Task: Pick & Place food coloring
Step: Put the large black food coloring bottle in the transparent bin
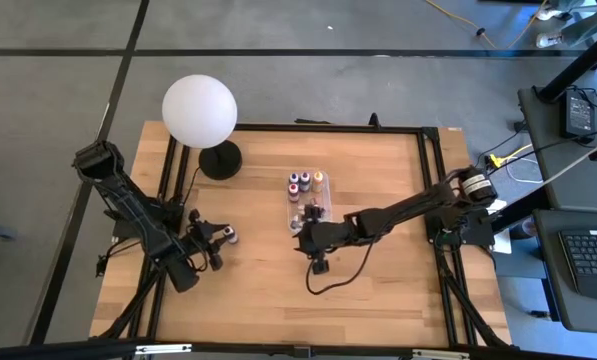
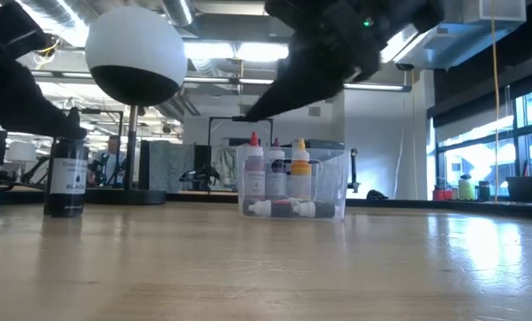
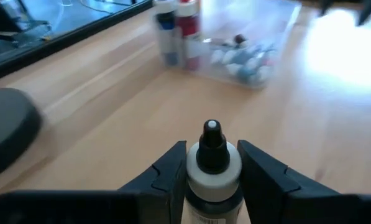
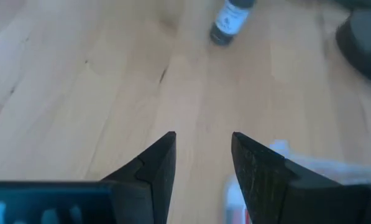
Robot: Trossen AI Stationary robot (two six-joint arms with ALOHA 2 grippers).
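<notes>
Wooden table [image 1: 378, 290], globe lamp [image 1: 199, 108], then clear box [image 2: 332, 183] of food coloring [image 2: 275, 169]. Left gripper [image 3: 211, 163] clamped on dark bottle [image 3: 211, 168] near table's left; right gripper [image 4: 201, 152] parted (empty) above box. Best carried upright, lowered squarely into box.

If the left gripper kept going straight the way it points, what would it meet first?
Probably the clear box of small bottles. The left gripper, shut on a dark bottle, faces bare wood first, then the box further ahead; depth is unclear.
</notes>
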